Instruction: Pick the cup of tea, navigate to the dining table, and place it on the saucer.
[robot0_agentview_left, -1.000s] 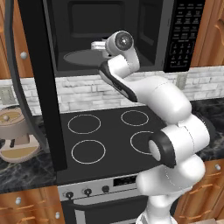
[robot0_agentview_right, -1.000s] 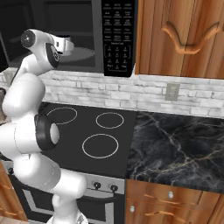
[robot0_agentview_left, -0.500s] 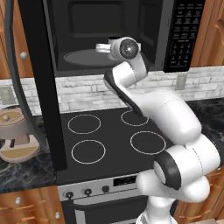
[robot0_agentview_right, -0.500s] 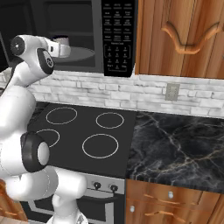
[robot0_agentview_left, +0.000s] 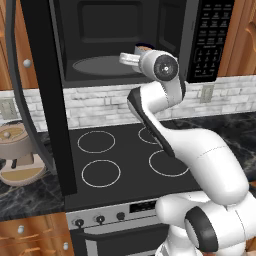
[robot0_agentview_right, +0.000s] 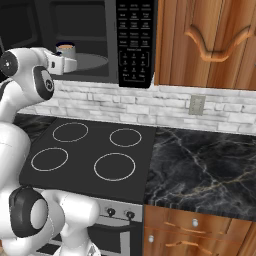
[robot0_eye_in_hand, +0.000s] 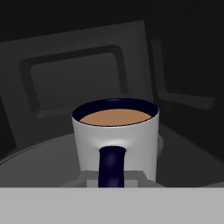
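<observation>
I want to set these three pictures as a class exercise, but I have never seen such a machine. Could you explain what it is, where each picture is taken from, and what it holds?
It is a white robot arm on a driving base, in a rendered kitchen. Two pictures come from cameras on the base, behind the arm to its left and right. Both look over a black stove at an open microwave above it. The third comes from a camera on the hand, looking along the pincer. The arm reaches into the microwave and holds a cup of tea. The pincer is shut at the cup's dark handle. The cup has been lifted.
</observation>
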